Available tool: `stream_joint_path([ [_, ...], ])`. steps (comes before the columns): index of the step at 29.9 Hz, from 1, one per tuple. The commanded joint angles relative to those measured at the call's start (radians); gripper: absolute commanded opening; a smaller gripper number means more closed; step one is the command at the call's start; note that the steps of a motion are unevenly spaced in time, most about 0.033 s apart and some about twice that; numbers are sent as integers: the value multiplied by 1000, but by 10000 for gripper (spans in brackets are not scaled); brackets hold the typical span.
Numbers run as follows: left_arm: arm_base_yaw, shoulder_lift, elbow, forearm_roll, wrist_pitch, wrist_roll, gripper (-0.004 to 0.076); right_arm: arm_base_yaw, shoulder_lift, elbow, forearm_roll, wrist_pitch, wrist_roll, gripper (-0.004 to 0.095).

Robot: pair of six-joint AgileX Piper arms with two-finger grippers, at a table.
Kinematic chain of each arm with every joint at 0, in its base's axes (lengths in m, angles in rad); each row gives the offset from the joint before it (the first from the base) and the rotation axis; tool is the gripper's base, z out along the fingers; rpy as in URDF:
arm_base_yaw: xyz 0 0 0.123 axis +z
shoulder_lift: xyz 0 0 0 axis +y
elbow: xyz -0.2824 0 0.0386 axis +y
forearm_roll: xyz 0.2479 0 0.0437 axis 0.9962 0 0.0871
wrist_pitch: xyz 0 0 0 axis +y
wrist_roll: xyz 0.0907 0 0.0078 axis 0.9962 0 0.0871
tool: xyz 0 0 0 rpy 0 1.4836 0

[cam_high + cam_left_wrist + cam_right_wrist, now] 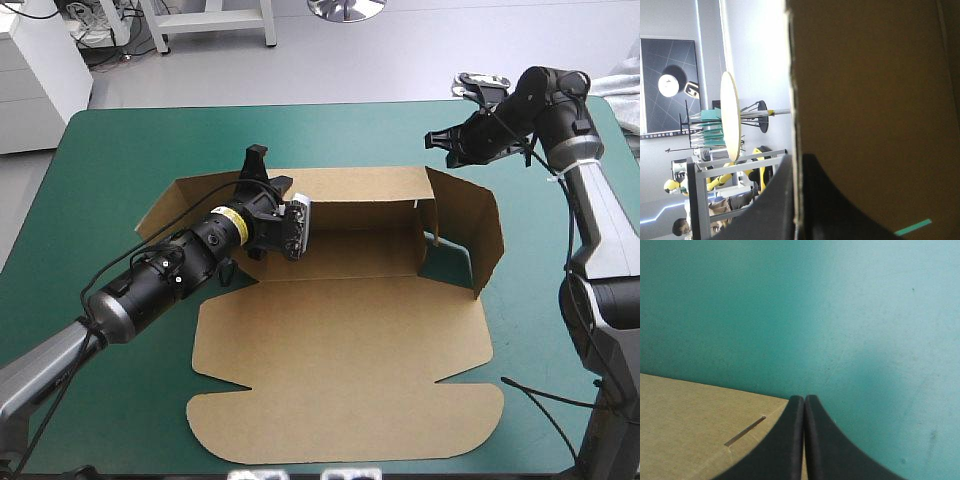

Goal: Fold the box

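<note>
Recorded brown box point(340, 370) at middle of teal-green surface point(120, 150): rear wall raised, left and right walls splayed, lid flat toward near edge. Clamped rear wall in left gripper point(265, 180) jaws; found right gripper point(440, 140) jaws closed, empty, above far right. Judged under half done: side walls, tucking outstanding.

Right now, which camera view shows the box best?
The high view: it shows the whole box, back wall raised, right wall splayed, lid flat. The left wrist view shows only one board edge, held in the left pincer. The right wrist view shows just a corner with a slit, beside the shut right pincer.
</note>
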Motion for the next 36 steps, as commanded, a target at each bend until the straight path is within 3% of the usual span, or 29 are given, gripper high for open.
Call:
stream_joint_path([
  [1, -1, -33, -27, 15, -56, -3, -10, 0, -55, 4, 6, 11, 1, -13],
  [13, 69, -33, -27, 19, -36, -81, -10, 0, -129, 155, 122, 13, -56, -13],
  [17, 69, -33, -27, 19, -37, -81, -10, 0, -149, 191, 235, 13, -104, -13],
  [27, 69, -19, -27, 19, -21, -81, -10, 38, -183, 341, 238, 3, -219, -13],
  [36, 69, -2, -25, 19, -7, -79, -10, 40, -291, 433, 274, -100, -333, -13],
])
